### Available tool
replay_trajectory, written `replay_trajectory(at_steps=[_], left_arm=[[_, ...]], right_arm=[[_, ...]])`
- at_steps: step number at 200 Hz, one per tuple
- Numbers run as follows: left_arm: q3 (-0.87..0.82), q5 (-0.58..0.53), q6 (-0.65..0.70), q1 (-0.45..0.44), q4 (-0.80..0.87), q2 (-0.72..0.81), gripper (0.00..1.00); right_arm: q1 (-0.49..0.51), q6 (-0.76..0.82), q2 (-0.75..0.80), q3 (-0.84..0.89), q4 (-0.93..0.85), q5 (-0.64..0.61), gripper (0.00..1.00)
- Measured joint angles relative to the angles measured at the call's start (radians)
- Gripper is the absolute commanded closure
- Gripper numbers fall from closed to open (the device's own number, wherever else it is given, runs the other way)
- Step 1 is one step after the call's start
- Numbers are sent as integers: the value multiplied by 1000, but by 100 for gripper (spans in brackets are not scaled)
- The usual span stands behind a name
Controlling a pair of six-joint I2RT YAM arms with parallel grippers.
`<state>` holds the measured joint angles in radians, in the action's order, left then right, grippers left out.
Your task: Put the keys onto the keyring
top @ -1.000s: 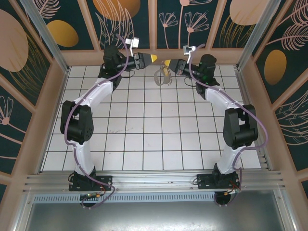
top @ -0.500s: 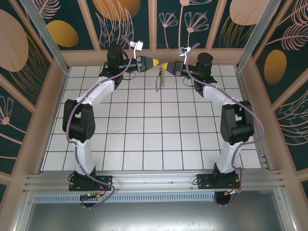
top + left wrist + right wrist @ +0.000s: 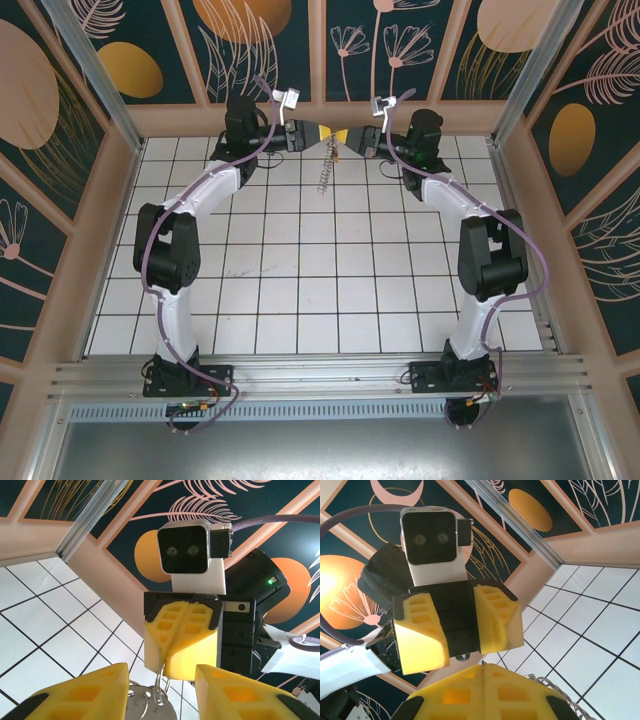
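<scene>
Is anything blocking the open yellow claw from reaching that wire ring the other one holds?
Nothing visible does. The keyring hangs from the right gripper, whose jaws are shut on it, and the left gripper faces it closely with jaws open.

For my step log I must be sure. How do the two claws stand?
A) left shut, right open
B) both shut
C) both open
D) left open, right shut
D: the left claw has its fingers apart; the right claw is pressed shut on the keyring.
</scene>
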<state>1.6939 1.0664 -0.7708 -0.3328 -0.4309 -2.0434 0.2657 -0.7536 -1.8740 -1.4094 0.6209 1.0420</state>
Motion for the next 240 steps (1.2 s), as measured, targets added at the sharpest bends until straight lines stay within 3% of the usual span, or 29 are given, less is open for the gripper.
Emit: replay_trajectory(at_steps=[95, 172, 220, 240], left_arm=[[-2, 8, -28, -15, -48, -9, 67], [-28, 23, -74, -19, -109, -10, 100], [-52, 22, -116, -19, -175, -10, 100], [-74, 18, -152, -19, -232, -10, 100]], right_arm=[[5, -14, 0, 0, 26, 0, 100], [5, -14, 0, 0, 31, 0, 100], [5, -15, 0, 0, 37, 5, 100], [5, -24, 0, 1, 37, 0, 67]])
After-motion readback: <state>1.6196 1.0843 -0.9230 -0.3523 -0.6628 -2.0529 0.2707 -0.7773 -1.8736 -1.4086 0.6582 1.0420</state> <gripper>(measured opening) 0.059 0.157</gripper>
